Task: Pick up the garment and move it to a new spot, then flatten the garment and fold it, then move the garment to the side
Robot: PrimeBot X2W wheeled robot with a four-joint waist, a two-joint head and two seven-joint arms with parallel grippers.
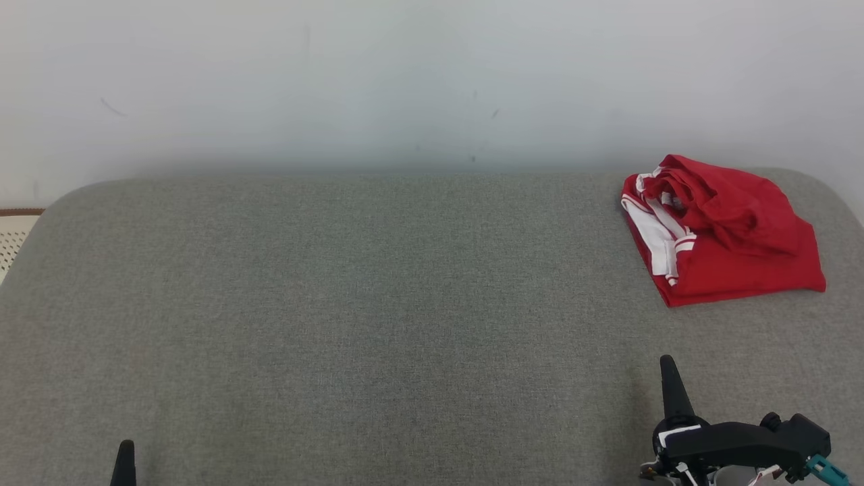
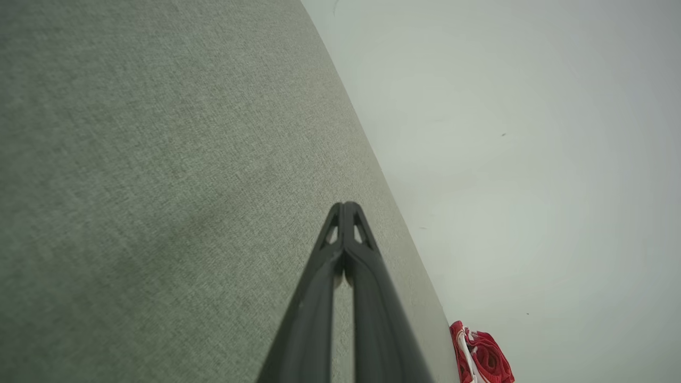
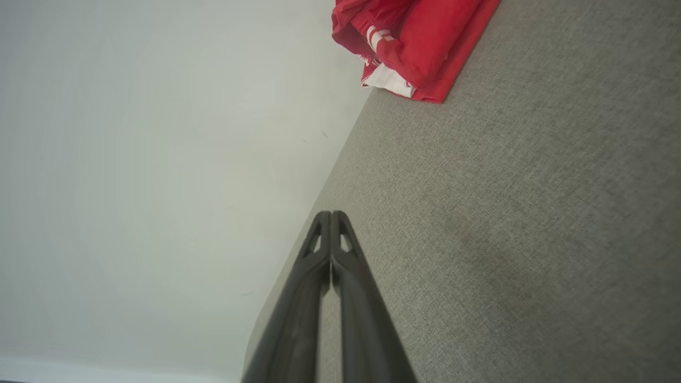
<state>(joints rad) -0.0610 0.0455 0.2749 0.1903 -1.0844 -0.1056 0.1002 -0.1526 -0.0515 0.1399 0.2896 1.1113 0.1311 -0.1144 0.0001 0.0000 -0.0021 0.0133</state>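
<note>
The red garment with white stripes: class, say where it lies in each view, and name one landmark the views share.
Head view: the red garment with white stripes, upper right, on the grey fabric surface near its far edge.
Left wrist view: the garment at the bottom edge, right of centre.
Right wrist view: the garment at the top edge, right of centre.
Shared landmark: the line where surface meets the pale wall.

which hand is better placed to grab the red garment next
Right, likely. The right hand is on the same side as the red garment at the far right corner; the left hand is far off at the near left.
</note>
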